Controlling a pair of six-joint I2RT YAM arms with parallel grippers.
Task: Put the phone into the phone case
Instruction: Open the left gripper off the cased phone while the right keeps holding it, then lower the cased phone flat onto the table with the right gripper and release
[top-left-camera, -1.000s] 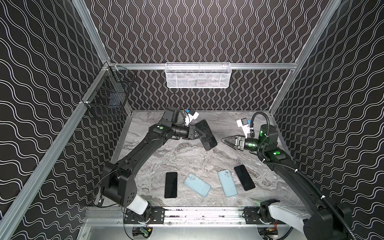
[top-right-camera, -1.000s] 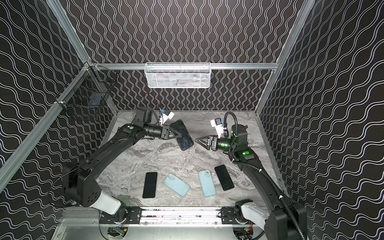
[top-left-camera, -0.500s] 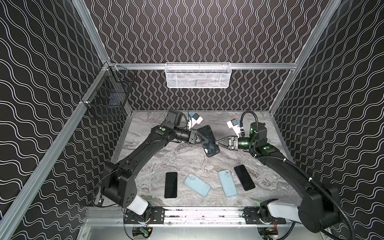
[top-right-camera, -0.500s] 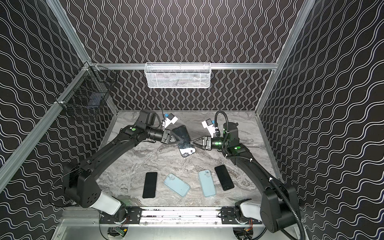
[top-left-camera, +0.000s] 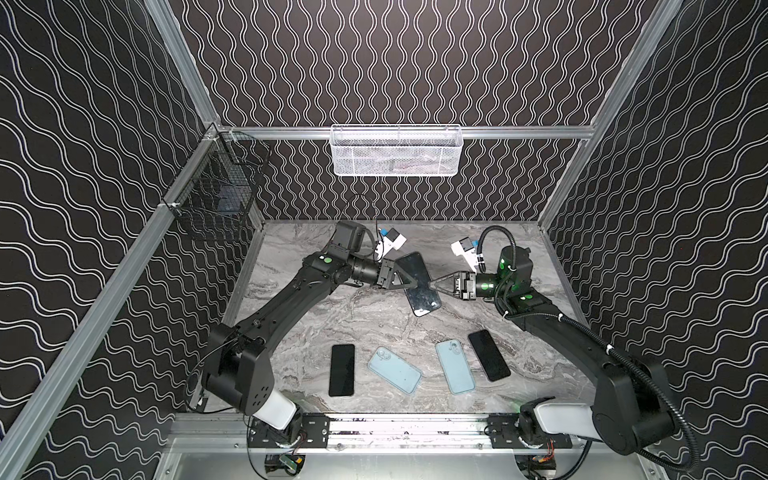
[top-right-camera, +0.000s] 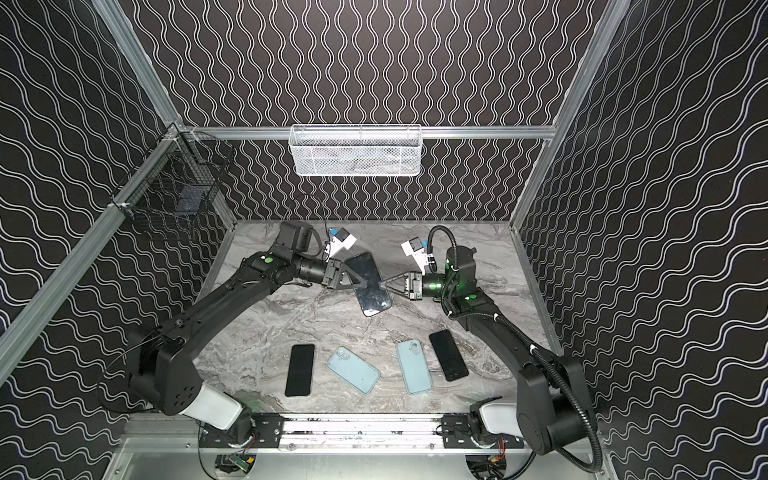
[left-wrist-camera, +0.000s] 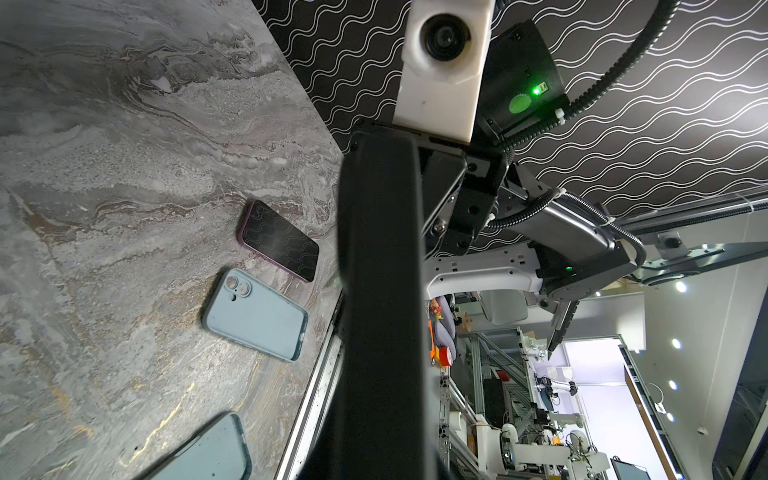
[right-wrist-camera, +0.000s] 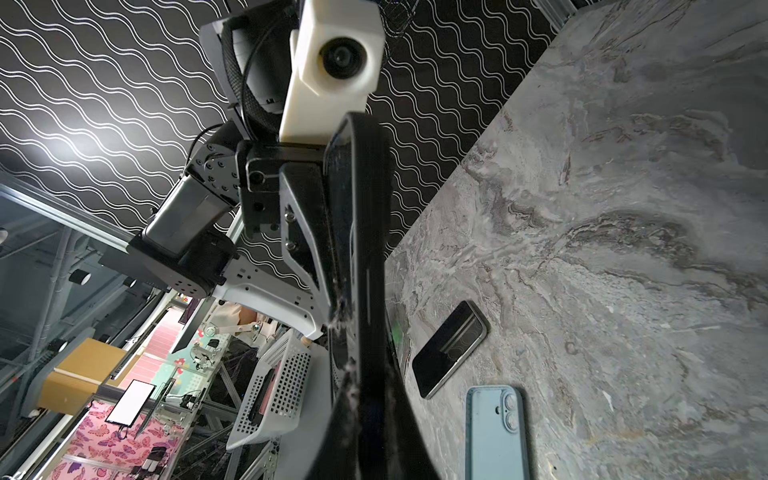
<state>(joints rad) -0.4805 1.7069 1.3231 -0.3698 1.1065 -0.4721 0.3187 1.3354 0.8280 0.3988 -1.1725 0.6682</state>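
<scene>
The right pincer (top-left-camera: 431, 284) has swung in and snapped closed on one long edge of the black phone (top-left-camera: 424, 301) — a second ago it stood open, well apart. The left pincer (top-left-camera: 415, 282) stays clamped on the opposite edge. The phone hangs tilted above the counter (top-left-camera: 332, 316), between both arms — the pale blue cases (top-left-camera: 395, 370) lie flat nearer the front, unmoved.

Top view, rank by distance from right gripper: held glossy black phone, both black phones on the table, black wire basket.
1. Held glossy black phone, at the right gripper's jaws.
2. Right-end black phone, flat in the table row.
3. Left-end black phone, same row.
4. Black wire basket, left wall.
</scene>
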